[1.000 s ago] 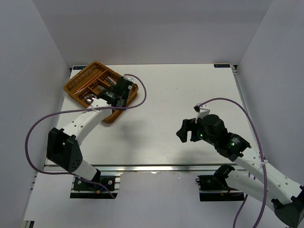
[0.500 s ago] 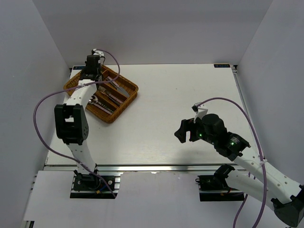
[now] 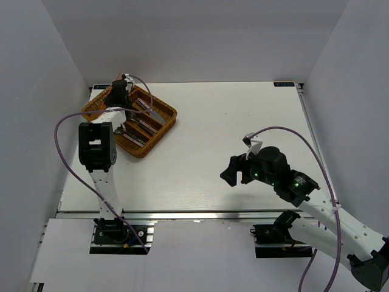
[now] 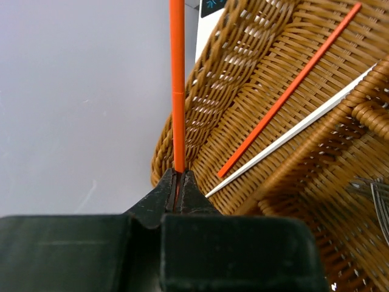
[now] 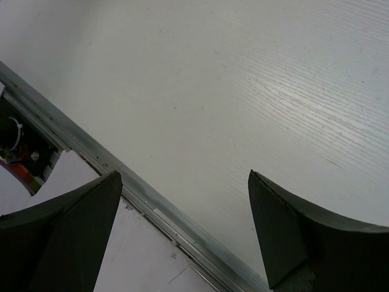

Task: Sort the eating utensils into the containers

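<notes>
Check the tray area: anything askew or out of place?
Nothing damaged or spilled. The left gripper pinches a red chopstick by its end, pointing past the wicker tray rim, not in a compartment. A second red chopstick and a white chopstick lie inside.

Table (image 3: 243, 109): bare from centre to 1 and 3 o'clock; free passage.
Wicker tray (image 3: 160, 134): fills the 10 o'clock corner; raised rim bars low entry.
Left arm (image 3: 96, 146): stands along the tray's 8 o'clock side.
Left gripper (image 3: 118, 91): clamped on a red chopstick (image 4: 177, 91) at the tray's far rim, apparently tight against the side wall (image 3: 42, 91).
Right gripper (image 3: 228, 172): at 5 o'clock, jaws spread, bare surface beneath.
</notes>
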Available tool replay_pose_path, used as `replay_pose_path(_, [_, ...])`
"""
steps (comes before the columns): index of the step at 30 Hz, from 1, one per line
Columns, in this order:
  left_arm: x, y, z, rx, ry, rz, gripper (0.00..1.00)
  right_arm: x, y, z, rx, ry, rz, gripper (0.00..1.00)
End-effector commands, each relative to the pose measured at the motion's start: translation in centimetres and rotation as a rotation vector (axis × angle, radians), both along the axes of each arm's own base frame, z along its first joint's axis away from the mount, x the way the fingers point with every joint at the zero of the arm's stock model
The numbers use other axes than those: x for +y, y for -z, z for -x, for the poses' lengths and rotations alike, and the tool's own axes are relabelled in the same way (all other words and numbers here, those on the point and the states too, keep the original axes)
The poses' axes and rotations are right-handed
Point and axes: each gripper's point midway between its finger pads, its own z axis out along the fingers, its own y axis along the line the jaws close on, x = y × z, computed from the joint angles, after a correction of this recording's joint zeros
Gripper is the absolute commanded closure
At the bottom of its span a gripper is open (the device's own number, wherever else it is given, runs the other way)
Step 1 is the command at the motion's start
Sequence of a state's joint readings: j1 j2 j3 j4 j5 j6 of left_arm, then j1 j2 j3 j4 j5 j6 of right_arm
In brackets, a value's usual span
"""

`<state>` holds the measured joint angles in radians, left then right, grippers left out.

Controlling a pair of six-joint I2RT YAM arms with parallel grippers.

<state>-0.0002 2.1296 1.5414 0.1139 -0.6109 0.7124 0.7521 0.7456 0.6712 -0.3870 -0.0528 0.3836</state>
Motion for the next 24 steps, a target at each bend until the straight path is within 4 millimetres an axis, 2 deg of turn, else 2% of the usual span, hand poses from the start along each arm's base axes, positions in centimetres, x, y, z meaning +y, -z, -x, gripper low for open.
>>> replay_pose_path(1, [2.2, 0.1, -0.6, -0.012, -0.026, -0.054, 1.0, 0.4, -0.8, -0.1, -0.033, -0.022, -0.026, 0.11])
replay_pose_path(4, [2.8, 1.4, -0.7, 0.002, -0.042, -0.047, 0.97, 0.5, -0.4, -0.2, -0.024, -0.022, -0.017, 0.12])
replay_pose_path(5, [3.0, 1.6, -0.7, -0.01, -0.049, -0.05, 0.8, 0.4, -0.4, -0.3, -0.024, -0.018, -0.015, 0.12])
replay_pose_path(7, [3.5, 1.4, -0.3, -0.033, -0.084, -0.056, 0.62, 0.5, -0.1, -0.3, -0.019, -0.017, -0.009, 0.12])
replay_pose_path(10, [3.5, -0.1, -0.5, -0.095, -0.099, -0.037, 0.46, 0.4, -0.2, -0.5, -0.022, -0.009, -0.005, 0.12])
replay_pose_path(12, [3.6, -1.7, -0.5, -0.143, -0.118, -0.024, 0.41, 0.4, -0.2, -0.6, -0.025, -0.004, -0.002, 0.12])
replay_pose_path(14, [3.0, -3.2, -0.8, -0.19, -0.112, 0.023, 0.4, 0.2, -0.2, -0.8, -0.026, 0.008, 0.004, 0.12])
replay_pose_path(15, [2.6, -5.4, -0.5, -0.24, -0.11, 0.043, 0.39, 0.2, -0.4, -0.9, -0.03, 0.01, 0.005, 0.12])
replay_pose_path(17, [0.8, -6.9, -0.3, -0.294, -0.076, 0.117, 0.38, 0.1, -0.5, -1.1, -0.036, 0.019, 0.011, 0.12])
replay_pose_path(18, [0.3, -10.1, 0.5, -0.373, -0.067, 0.155, 0.37, 0.1, -0.8, -1.3, -0.04, 0.025, 0.011, 0.12])
replay_pose_path(19, [-1.3, -11.3, 0.8, -0.402, -0.036, 0.179, 0.34, 0.1, -0.9, -1.4, -0.042, 0.029, 0.011, 0.11])
replay_pose_path(20, [-3.8, -11.6, 1.3, -0.411, 0.016, 0.21, 0.33, 0.1, -1.0, -1.6, -0.047, 0.036, 0.012, 0.11])
replay_pose_path(21, [-4.9, -12.8, 1.9, -0.44, 0.035, 0.23, 0.31, 0.2, -1.5, -1.7, -0.052, 0.038, 0.007, 0.11])
replay_pose_path(22, [-7.2, -16.0, 3.1, -0.508, 0.075, 0.274, 0.21, -0.1, -1.6, -2.1, -0.056, 0.066, 0.016, 0.11])
replay_pose_path(23, [-8.1, -17.0, 4.0, -0.523, 0.073, 0.291, 0.04, -0.4, -1.8, -2.4, -0.063, 0.089, 0.022, 0.11])
replay_pose_path(24, [-9.0, -18.2, 4.8, -0.539, 0.079, 0.309, 0.02, -0.6, -2.1, -2.7, -0.065, 0.115, 0.021, 0.11])
